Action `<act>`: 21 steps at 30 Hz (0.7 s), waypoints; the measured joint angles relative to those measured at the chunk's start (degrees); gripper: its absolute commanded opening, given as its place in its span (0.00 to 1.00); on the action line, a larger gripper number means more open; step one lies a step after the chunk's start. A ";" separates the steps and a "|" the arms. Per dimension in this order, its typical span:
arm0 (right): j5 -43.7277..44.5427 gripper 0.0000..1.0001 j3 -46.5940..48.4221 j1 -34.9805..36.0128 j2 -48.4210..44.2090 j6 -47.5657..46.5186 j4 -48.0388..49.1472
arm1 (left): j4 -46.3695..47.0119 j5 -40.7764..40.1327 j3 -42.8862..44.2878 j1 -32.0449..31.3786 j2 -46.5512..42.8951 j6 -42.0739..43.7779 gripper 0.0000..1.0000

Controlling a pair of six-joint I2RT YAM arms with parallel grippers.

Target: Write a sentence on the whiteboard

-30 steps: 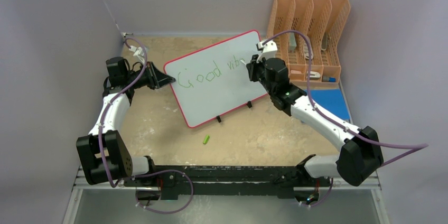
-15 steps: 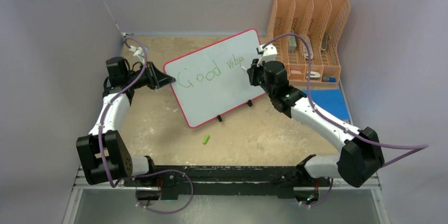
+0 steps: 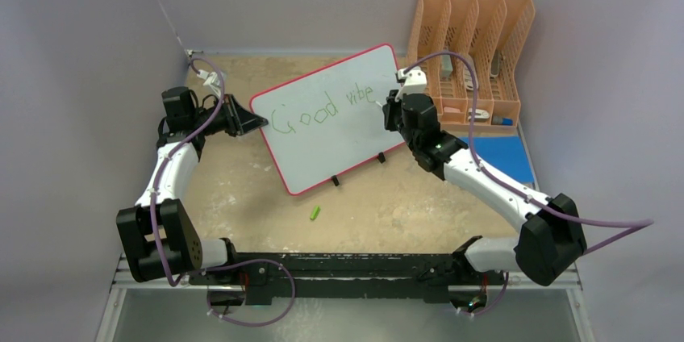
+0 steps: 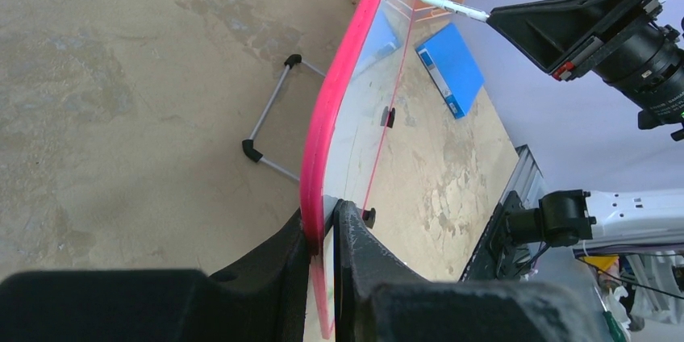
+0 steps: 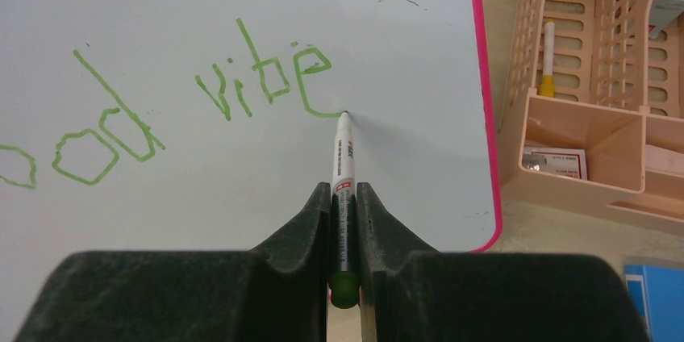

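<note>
Orange slotted file organizer stands far right, just beside the far right corner of the whiteboard. A yellow-tipped white pen stands upright in one slot, with papers in the lower trays. A flat blue rectangle lies on the table near the organizer, partly under the right forearm. A small green cap lies loose on the table, nearer than the board's near edge and apart from it. Two black clip feet sit on that near edge. A wire stand sits behind the board.

The board stands mid-table, propped on edge and turned so its left corner points at the left arm. The right arm crosses the board's near right corner and covers a bit of it.

The left gripper is clamped on the board's red rim at the left corner, one finger on each face. The right gripper is pinched tight on a white marker, whose green butt end pokes out behind the fingers.

The sentence reads "Good vibe" in green, along the upper part of the board. The marker tip touches the board right at the end of the tail of the "e", on the right side of the writing. Bare board lies right of the tip up to the red rim.
</note>
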 measured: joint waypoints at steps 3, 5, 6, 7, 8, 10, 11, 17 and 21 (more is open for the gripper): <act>0.17 0.00 0.00 0.00 0.00 0.00 0.02 | 0.00 0.00 0.00 0.00 -0.02 0.00 0.00; 0.04 0.00 0.00 -0.02 -0.20 -0.04 0.04 | 0.00 0.00 0.00 0.00 -0.02 0.00 0.00; -0.13 0.00 0.00 -0.02 -0.35 -0.04 0.04 | 0.00 0.00 0.00 0.00 -0.02 0.02 0.00; -0.55 0.00 0.00 -0.02 -0.68 -0.07 0.07 | -0.02 0.02 0.00 0.00 -0.04 0.02 0.00; -1.16 0.00 0.00 -0.07 -1.18 -0.09 0.11 | -0.04 0.09 0.00 -0.02 -0.04 0.02 0.00; -1.55 0.00 0.00 -0.09 -2.51 -0.28 0.33 | -0.15 0.28 0.00 -0.15 -0.11 0.07 0.00; -1.66 0.00 0.00 -0.07 -3.23 -0.39 0.46 | -0.20 0.28 0.00 -0.22 -0.15 0.07 0.00; -1.60 0.00 0.00 -0.15 -4.85 -0.70 0.85 | -0.44 0.26 0.00 -0.22 -0.22 0.17 0.00; -1.31 0.00 0.00 -0.39 -4.85 -0.70 0.83 | -0.46 0.26 0.00 -0.22 -0.22 0.22 0.00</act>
